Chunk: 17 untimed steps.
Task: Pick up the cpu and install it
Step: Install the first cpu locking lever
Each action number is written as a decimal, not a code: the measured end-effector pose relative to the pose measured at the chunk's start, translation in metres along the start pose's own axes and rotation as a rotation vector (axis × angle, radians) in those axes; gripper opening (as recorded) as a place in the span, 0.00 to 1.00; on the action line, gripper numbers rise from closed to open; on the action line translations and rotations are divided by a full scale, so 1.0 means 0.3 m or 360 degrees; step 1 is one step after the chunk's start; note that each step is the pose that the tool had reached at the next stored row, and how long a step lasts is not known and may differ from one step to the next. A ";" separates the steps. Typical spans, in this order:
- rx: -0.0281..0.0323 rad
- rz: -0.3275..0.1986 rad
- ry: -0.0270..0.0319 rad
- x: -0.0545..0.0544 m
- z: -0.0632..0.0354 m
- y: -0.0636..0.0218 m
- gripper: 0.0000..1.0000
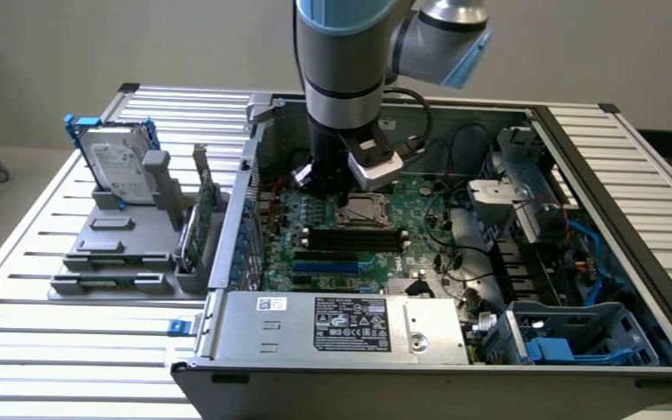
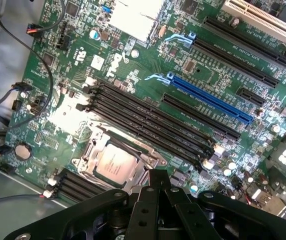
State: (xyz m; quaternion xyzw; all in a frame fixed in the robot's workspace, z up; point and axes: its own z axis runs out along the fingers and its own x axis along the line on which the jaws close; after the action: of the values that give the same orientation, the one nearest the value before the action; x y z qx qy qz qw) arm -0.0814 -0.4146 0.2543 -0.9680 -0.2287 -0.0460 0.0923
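Note:
The cpu (image 2: 115, 162), a small square chip with a pale silvery top, lies flat inside the metal-framed socket (image 2: 85, 162) on the green motherboard (image 2: 148, 65). My gripper (image 2: 156, 176) is shut, with nothing between its black fingers (image 2: 148, 200), and its tips hang just above the socket's edge beside the chip. In the exterior view the arm reaches down into the open computer case, the gripper (image 1: 326, 185) sits low over the board, and the socket (image 1: 366, 208) lies just to the exterior view's right of it.
Black memory slots (image 2: 148, 122) and a blue expansion slot (image 2: 210, 100) run close to the socket. Case walls (image 1: 237, 219), cables (image 1: 465, 144) and a drive cage (image 1: 581, 337) surround the board. A grey fixture (image 1: 120, 254) holding a hard drive (image 1: 120, 166) stands outside the case.

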 end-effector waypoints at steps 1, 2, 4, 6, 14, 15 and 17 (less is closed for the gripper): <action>-0.00001 0.0000 -0.00001 -0.001 0.006 0.001 0.11; -0.00002 0.0000 -0.00001 -0.001 0.012 0.002 0.11; -0.00005 0.0000 0.00000 -0.003 0.024 0.004 0.11; -0.00011 0.0001 -0.00002 -0.005 0.035 0.006 0.11; -0.00101 0.0028 0.00021 -0.009 0.084 0.008 0.11; -0.00116 0.0032 0.00019 -0.009 0.090 0.007 0.11; -0.00149 0.0042 0.00025 -0.011 0.102 0.005 0.11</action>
State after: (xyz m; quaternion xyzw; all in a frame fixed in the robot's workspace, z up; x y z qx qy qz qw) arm -0.0822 -0.4111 0.2237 -0.9714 -0.2155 -0.0466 0.0886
